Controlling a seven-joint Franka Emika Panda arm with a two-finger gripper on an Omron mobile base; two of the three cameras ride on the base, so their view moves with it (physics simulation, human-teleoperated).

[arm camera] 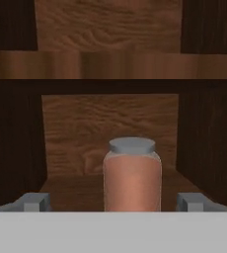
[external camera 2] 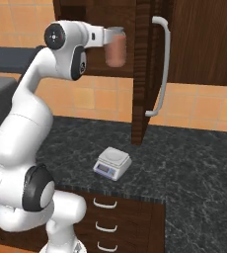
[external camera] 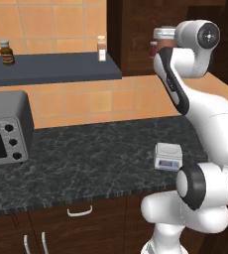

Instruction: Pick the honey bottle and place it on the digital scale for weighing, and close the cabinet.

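Closest to the left base camera, the white arm rises at five o'clock and reaches up toward the cabinet [external camera: 136, 34] at one o'clock, where the honey bottle [external camera: 164, 38] peeks out beside the wrist; the digital scale [external camera: 167, 156] waits on the dark counter [external camera: 86, 163] at four o'clock. From the right base view, the bottle [external camera 2: 115, 46] hangs just ahead of the hand at twelve o'clock, the cabinet door [external camera 2: 144, 69] stands swung open with its silver handle [external camera 2: 160, 66], and the scale [external camera 2: 112, 163] sits at six o'clock. Through the hand view, the gripper [arm camera: 114, 201] has its fingertips [arm camera: 35, 201] spread wide either side of the bottle [arm camera: 132, 175], not touching. This looks like the reach-to-grasp step; next it probably needs to advance and squeeze.
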